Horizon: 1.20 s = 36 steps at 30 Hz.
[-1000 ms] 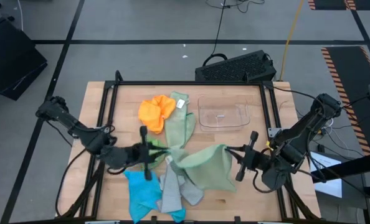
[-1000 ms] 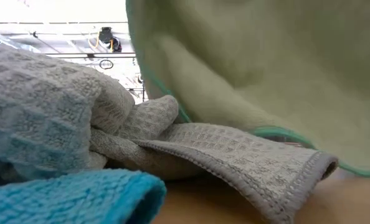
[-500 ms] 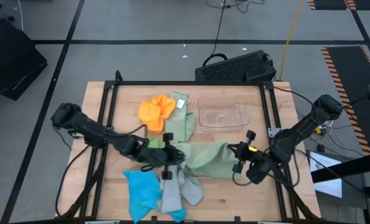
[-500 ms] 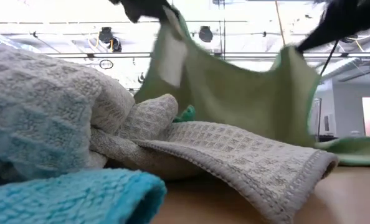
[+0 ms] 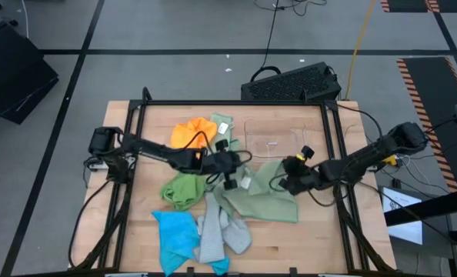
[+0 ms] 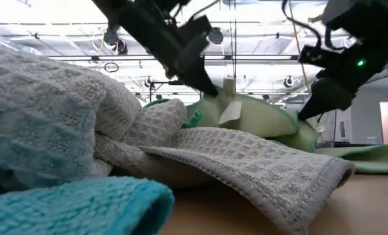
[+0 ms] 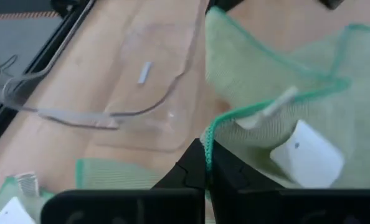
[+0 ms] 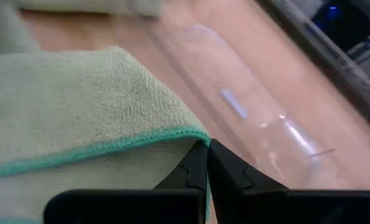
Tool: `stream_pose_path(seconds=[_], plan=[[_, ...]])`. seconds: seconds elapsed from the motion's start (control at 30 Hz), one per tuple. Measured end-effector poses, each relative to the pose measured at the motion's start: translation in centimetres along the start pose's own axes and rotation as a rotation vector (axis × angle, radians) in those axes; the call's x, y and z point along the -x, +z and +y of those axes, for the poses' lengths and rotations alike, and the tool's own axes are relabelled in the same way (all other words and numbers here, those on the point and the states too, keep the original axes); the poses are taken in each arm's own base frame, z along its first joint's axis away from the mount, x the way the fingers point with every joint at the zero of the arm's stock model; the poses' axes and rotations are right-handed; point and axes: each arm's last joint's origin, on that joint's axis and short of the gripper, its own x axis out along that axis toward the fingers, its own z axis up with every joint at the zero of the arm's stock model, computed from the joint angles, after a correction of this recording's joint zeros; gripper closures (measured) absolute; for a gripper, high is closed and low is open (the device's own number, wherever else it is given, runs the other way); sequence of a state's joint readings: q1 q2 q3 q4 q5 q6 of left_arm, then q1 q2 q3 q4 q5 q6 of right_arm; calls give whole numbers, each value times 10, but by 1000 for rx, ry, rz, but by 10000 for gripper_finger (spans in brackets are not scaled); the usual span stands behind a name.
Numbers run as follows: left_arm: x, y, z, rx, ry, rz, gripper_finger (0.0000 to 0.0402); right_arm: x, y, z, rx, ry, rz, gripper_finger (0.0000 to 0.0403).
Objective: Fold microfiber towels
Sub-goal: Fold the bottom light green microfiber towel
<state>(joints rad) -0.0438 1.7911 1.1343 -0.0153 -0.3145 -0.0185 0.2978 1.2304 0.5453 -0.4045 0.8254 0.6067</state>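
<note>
Both grippers pinch the same pale green towel (image 5: 265,194), which lies spread on the wooden table (image 5: 313,235) in front of the clear plastic bin (image 5: 275,140). The left gripper (image 5: 235,175) has its fingers (image 7: 194,171) pressed together on a teal-stitched corner of the cloth, and the towel's white tag (image 7: 306,154) sits just beyond the fingertips, on the fabric. The right gripper (image 5: 284,183) clamps the opposite corner: in its wrist view the hemmed edge of the towel runs straight into the closed fingers (image 8: 194,168), with the bin's transparent wall just past them. In the low view the cloth hangs low between the two grippers, its tag dangling beneath the left one. Behind the left gripper's fingers, back along its arm, a bright green towel (image 5: 184,188) is bunched up. An orange towel (image 5: 188,132) and another pale green one (image 5: 222,125) lie nearer the table's far edge. Near the front edge lie a blue towel (image 5: 176,235) and a grey waffle-weave towel (image 5: 217,235), touching each other; the grey one also touches the held cloth.
</note>
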Motion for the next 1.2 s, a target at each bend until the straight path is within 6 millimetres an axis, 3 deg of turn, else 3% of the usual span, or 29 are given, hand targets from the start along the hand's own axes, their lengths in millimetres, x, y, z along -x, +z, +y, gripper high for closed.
stream_pose_path(seconds=[0.43, 0.6, 0.83, 1.03, 1.2], plan=[[-21, -3, 59, 14, 128, 3, 394, -33, 16, -31, 95, -121, 53, 403], [-14, 3, 70, 37, 72, -24, 398, -37, 19, -37, 91, -15, 88, 403], [37, 34, 43, -13, -253, -187, 397, -7, 29, -37, 19, 271, 3, 403], [95, 51, 8, -99, -461, -296, 393, 45, 42, -34, -27, 520, -145, 403], [145, 69, -15, -125, -556, -516, 398, 90, 61, -31, -77, 545, -290, 403]])
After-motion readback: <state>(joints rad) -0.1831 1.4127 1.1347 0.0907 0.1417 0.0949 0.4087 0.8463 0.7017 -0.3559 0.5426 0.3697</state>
